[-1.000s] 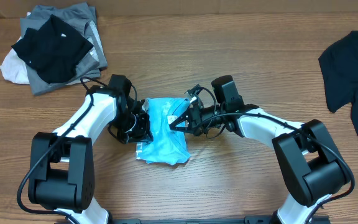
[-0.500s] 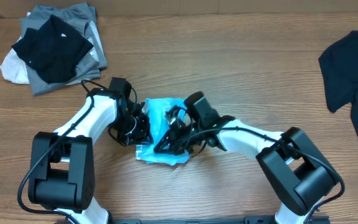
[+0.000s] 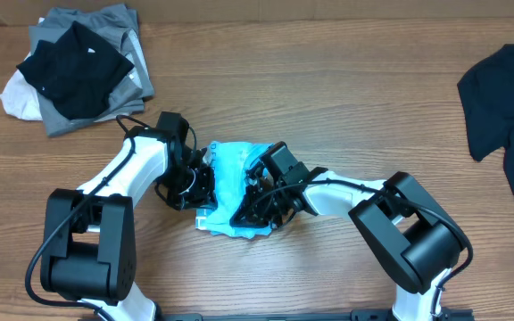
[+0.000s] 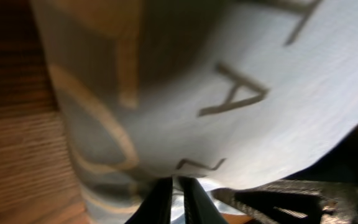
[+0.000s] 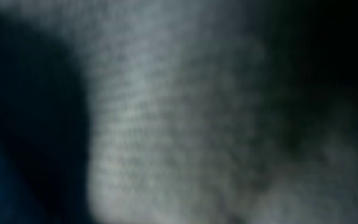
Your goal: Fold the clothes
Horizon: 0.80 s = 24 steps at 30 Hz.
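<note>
**Operator:** Where's the shirt?

**Spotter:** The sky-blue T-shirt [image 3: 227,166] lies bunched between your two grippers, touching both. Your left gripper [image 3: 200,184] is pinched almost shut, seemingly on a layer at the cloth's edge. Your right gripper [image 3: 255,203] is buried in cloth, so I cannot tell how wide it stands.

**Operator:** How will it handle?

**Spotter:** Light and limp, I'd judge. It will likely sag and slide on the table [image 3: 328,107]. Take a hem or corner, not the thick middle.
</note>
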Motion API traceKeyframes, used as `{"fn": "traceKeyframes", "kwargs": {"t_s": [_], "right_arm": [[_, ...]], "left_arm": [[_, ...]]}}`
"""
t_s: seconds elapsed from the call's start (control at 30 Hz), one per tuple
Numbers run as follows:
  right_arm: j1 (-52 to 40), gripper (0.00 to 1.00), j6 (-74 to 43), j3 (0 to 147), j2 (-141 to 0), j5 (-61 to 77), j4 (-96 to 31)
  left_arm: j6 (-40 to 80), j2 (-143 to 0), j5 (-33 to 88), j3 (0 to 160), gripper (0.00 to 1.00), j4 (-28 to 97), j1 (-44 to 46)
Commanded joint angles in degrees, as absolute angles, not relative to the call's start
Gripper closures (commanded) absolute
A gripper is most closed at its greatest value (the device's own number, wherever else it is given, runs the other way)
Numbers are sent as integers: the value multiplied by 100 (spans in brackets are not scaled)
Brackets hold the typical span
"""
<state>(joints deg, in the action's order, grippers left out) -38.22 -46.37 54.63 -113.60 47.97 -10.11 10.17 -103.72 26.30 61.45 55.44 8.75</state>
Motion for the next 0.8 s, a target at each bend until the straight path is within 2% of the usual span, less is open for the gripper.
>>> {"fn": "traceKeyframes", "kwargs": {"t_s": [0.0, 0.07, 0.17, 0.37, 0.5, 0.63, 0.77], "right_arm": [[-3632, 96, -4803, 5360, -11780, 4204, -1284], [-3481, 96, -4799, 5360, -11697, 4178, -1468], [-3315, 96, -4755, 5363, -11474, 4010, -1737], [-3142, 96, -4438, 5378, -10263, 3645, -2161], [-3142, 96, -4407, 5474, -9432, 3647, -2141], [-3140, 87, -4300, 5699, -9067, 3649, -1938], [-3105, 88, -4200, 5837, -9078, 3656, -1313]], "left_arm": [[1031, -10350, 2206, 6086, 90, 5690, 823], [1031, -10350, 2102, 6086, 90, 5789, 731], [1031, -10348, 2014, 6093, 96, 5870, 545], [1022, -10337, 2038, 6309, 96, 6075, 204], [757, -10326, 2392, 6630, 96, 6294, 263], [729, -10326, 2877, 6801, 96, 6191, 390], [947, -10335, 2746, 6799, 95, 5981, 443]]}}
